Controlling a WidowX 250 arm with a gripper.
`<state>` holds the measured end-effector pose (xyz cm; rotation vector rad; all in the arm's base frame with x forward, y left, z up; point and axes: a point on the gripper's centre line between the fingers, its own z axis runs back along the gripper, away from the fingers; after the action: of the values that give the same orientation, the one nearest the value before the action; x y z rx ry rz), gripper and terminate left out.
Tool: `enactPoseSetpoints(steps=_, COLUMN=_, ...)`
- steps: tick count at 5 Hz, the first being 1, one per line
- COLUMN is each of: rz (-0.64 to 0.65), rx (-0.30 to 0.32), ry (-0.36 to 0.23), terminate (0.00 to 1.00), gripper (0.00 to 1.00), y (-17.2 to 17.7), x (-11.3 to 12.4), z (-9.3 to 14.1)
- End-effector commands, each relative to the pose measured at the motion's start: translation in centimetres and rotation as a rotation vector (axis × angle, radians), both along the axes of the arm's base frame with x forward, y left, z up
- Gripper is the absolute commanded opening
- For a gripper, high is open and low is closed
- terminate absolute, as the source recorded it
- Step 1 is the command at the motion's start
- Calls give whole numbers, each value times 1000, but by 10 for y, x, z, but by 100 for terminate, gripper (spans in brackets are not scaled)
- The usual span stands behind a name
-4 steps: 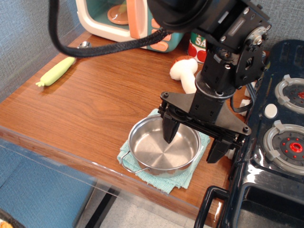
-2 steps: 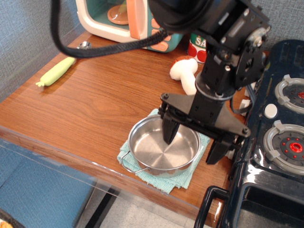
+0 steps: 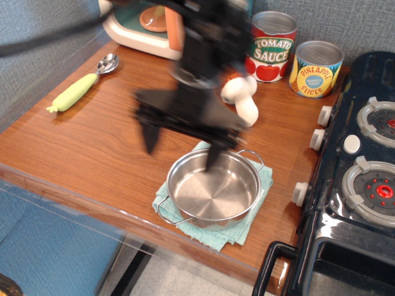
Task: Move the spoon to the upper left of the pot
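Spoon (image 3: 83, 84) lies at the counter's (image 3: 105, 142) far left, well apart from the pot (image 3: 214, 192) on its cloth (image 3: 245, 226). Motion-blurred, the hand (image 3: 181, 142) hangs spread wide and empty above the pot's left rim, probably heading for the spoon.

A pale yellow-green plastic-handled spoon with a shiny silver bowl (image 3: 81, 86) lies near the left edge of the brown wood-grain tabletop (image 3: 92, 142). The round silver steel pot (image 3: 214, 192) sits on a teal cloth (image 3: 237, 231). The blurred gripper (image 3: 182, 145) is black.
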<state>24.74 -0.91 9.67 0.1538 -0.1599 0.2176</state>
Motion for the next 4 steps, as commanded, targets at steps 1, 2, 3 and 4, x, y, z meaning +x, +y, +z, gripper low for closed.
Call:
enactPoseSetpoints(steps=1, rz=-68, rx=35, ry=-96, terminate=0, gripper=100, y=92, x=17, z=0)
enactPoseSetpoints(steps=2, rz=-86, rx=26, ry=-68, terminate=0, gripper=100, y=142, x=34, z=-15)
enactPoseSetpoints(steps=3, rz=-131, rx=38, ry=-75, terminate=0, gripper=100, y=191, x=47, z=-13)
enactPoseSetpoints(steps=4, rz=-127, rx=18, ry=-103, terminate=0, gripper=100, y=242, x=60, z=-23)
